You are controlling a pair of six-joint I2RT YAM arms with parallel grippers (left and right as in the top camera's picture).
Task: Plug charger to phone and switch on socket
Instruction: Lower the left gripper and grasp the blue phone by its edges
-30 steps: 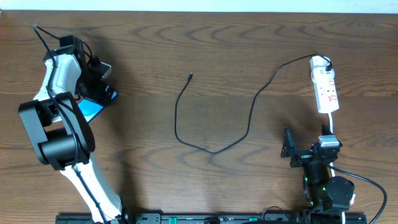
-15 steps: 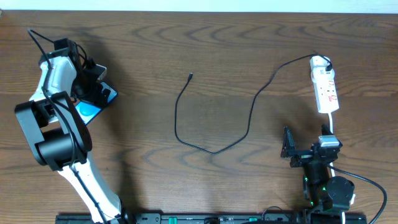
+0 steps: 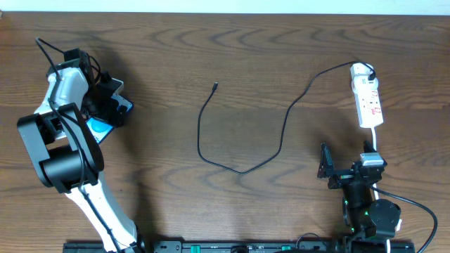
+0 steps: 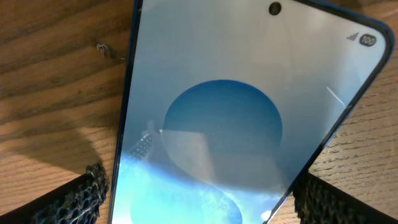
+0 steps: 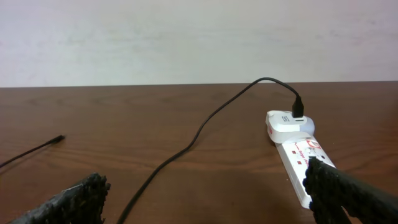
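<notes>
The phone lies on the wooden table at the far left, mostly under my left arm. In the left wrist view the phone fills the frame, its light blue screen showing a round graphic. My left gripper is open and low over it, with fingers straddling its two long edges. The charger cable snakes across mid-table, and its small black connector lies free. The white socket strip lies at the right, with the cable's white adapter plugged in at its far end. My right gripper is open and empty, near the front.
In the right wrist view, the socket is ahead on the right, the cable crosses the table and the connector lies at the left. The open right fingers frame wood and part of the cable. A white lead runs from the strip toward my right arm.
My left gripper shifted slightly over the phone, first left, then back down toward it. The charger, socket and right arm have not moved.
</notes>
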